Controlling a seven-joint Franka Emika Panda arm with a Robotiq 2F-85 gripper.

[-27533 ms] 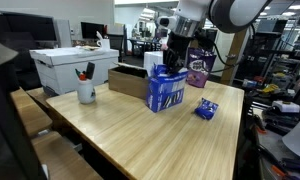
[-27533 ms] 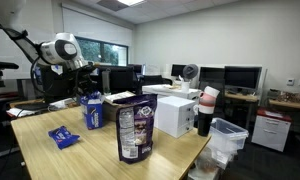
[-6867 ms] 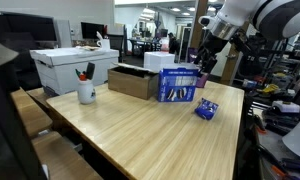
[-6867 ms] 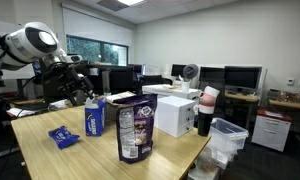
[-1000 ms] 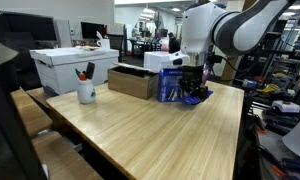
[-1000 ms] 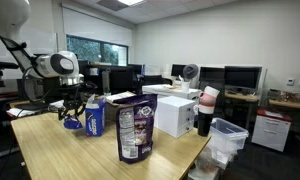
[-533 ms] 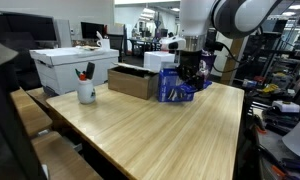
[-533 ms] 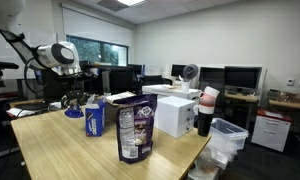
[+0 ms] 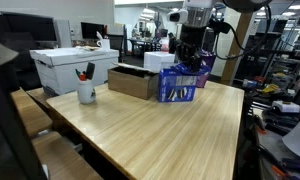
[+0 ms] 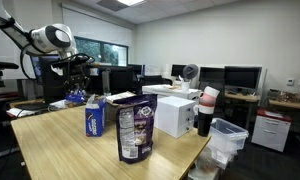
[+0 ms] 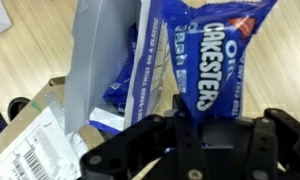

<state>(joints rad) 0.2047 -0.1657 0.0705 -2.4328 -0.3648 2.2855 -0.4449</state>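
Observation:
My gripper [image 11: 205,120] is shut on a small blue Oreo Cakesters packet [image 11: 216,48], which hangs from the fingers above the wooden table [image 9: 140,125]. Just beside and below it stands an upright blue snack box [image 11: 112,70] with its top open; more blue packets show inside. In both exterior views the gripper [image 9: 193,62] [image 10: 75,90] hovers near the top of that box [image 9: 177,86] [image 10: 93,119], and the packet [image 10: 75,99] dangles by the box's top corner.
A white mug with pens [image 9: 86,92], a cardboard box [image 9: 133,80] and a white carton [image 9: 72,68] sit along the table's far side. A purple snack bag [image 10: 136,128], a white box [image 10: 175,115] and stacked cups [image 10: 206,110] stand near the other end.
The arm has risen a little beside the blue box, carrying the packet up near the box's top. The jaws have closed on it.

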